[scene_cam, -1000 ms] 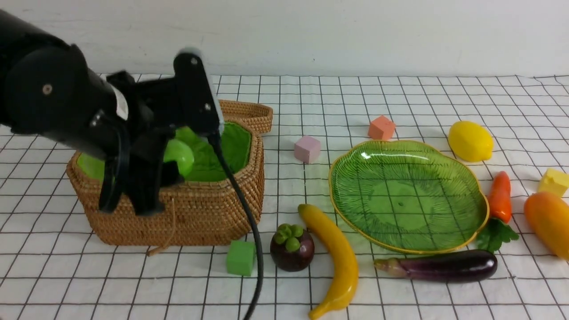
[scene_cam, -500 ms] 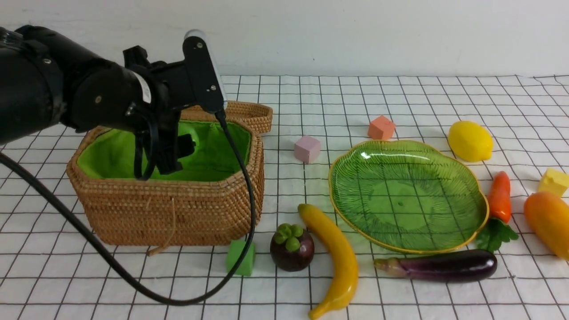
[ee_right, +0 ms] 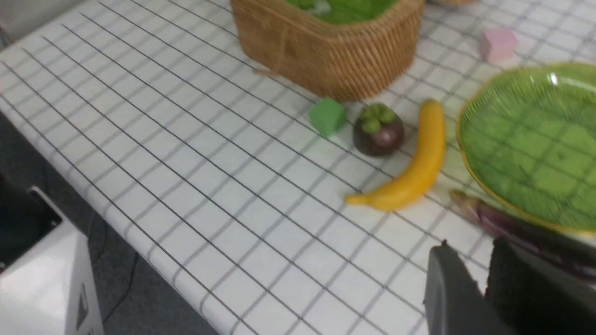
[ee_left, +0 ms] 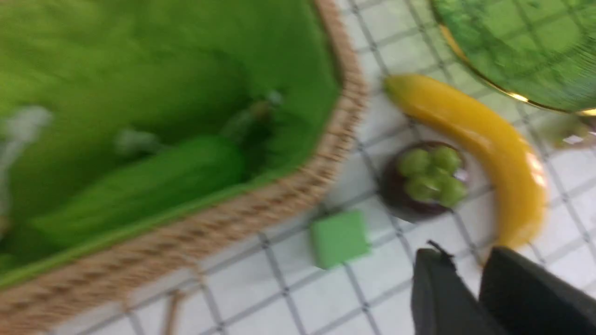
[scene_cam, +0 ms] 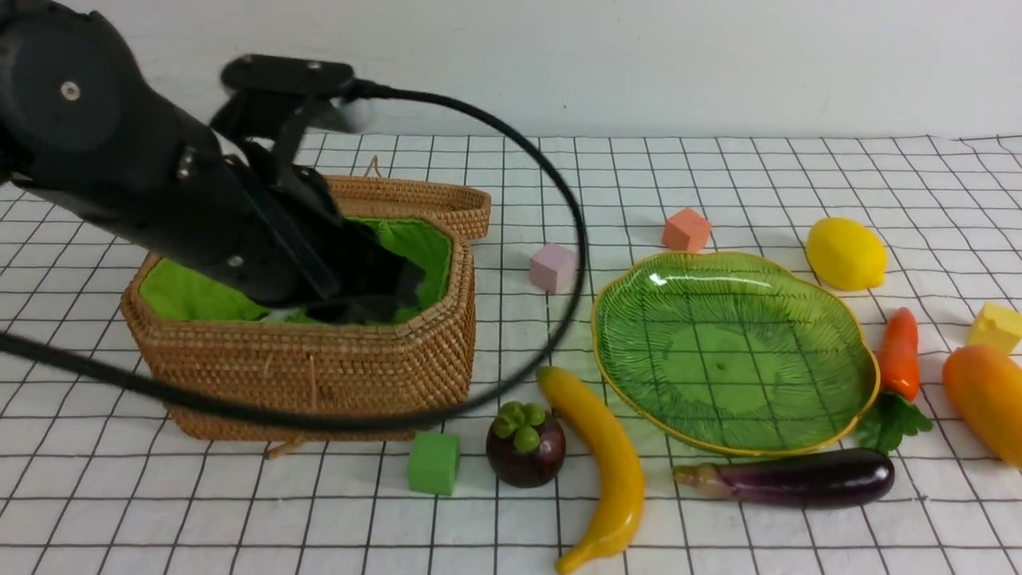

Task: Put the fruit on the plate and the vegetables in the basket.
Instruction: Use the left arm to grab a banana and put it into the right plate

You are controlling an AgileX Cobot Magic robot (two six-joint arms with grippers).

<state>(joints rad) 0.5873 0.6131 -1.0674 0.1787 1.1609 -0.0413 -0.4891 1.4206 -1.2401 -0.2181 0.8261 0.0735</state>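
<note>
- The left wrist view looks deepest into the basket: a light-green gourd, blurred, lies on the bright green lining by the near wall, while in the front view the left arm hides it
- The left gripper hangs over the right part of the basket, jaws pressed nearly together with nothing between them
- The right gripper shows only in its own wrist view, jaws drawn close and empty, with the stem end of the eggplant just beyond its fingers
- Only the front view shows the lemon, carrot and mango, all on the checked cloth right of the plate
- The ribbed green plate with its yellow rim sits right of the basket; the glossy purple eggplant lies along its near edge
- The long yellow banana curves from the plate's left edge toward the near side, touching or just beside the dark mangosteen with its green cap
</note>
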